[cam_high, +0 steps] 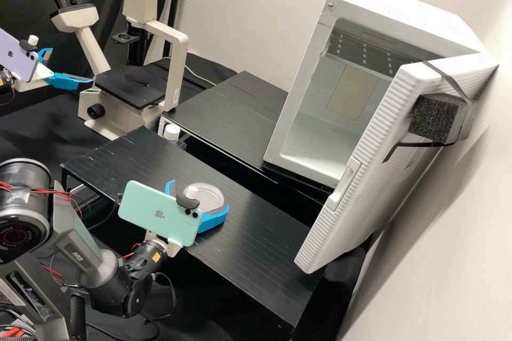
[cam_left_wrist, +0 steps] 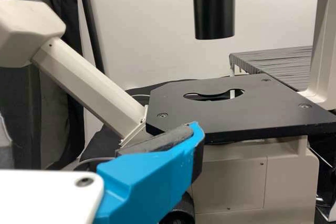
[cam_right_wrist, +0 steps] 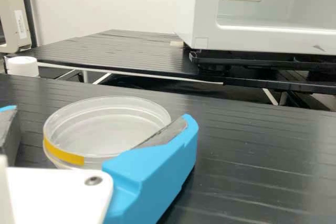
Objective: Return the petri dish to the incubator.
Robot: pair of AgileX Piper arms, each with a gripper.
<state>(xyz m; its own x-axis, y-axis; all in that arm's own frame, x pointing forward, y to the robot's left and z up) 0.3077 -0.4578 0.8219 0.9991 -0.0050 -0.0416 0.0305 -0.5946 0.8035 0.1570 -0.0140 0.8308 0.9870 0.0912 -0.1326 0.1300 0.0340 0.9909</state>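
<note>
High view: petri dish (cam_high: 213,198) sat flat on the low black stand (cam_high: 256,256), between the blue fingers of the right gripper (cam_high: 199,195). Right gripper was open wide, one finger on either side of the round wall; contact couldn't be told, and no firm hold showed. Dish was clear, shallow, with a strip of yellow tape (cam_right_wrist: 63,153) on its side. Probably light and fairly stiff, likely thin plastic, so slick and easy to crack or bow under a hard squeeze. Best hold looked like opposite sides of the wall, across the middle, low enough to avoid pinching just the rim; off-centre closing could have spun it or squirted it out. Level carry seemed wise in case anything was inside. Right arm was bent low at the stand's edge, wrist roughly level, fingers pointing out over the top. Left gripper (cam_high: 71,65) hung beside the microscope (cam_high: 173,64), fingers apart, nothing between them, no part in this step as far as could be judged. Incubator (cam_high: 410,10) had its door (cam_high: 368,160) open, so closing on the dish, then lifting, seemed next.
</note>
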